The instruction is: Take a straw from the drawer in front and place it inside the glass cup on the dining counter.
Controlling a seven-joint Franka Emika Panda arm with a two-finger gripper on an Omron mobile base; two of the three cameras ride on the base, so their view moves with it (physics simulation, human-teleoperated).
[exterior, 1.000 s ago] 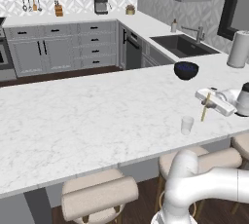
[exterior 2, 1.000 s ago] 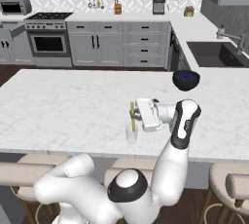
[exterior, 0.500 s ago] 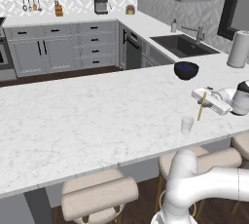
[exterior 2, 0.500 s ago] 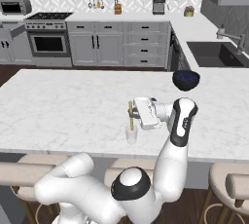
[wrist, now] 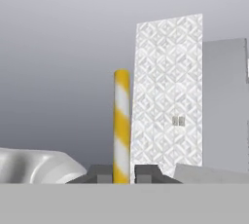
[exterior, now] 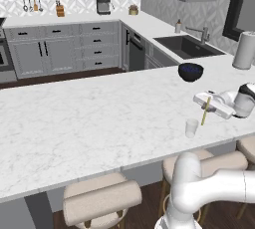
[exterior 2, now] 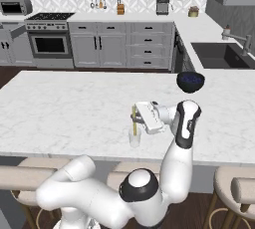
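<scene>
Your tool [exterior 2: 135,115] is clamped on the straw [exterior 2: 134,120], holding it nearly upright just above the glass cup [exterior 2: 134,138] on the table [exterior 2: 60,108], near the blue bowl [exterior 2: 190,80]

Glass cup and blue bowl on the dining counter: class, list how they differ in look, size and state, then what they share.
The glass cup is clear and whitish; the blue bowl is dark and opaque. The cup is small, narrow and upright; the bowl is wider and rounder. The cup has the straw held over it; the bowl has nothing above it. Both stand on the dining counter.
</scene>
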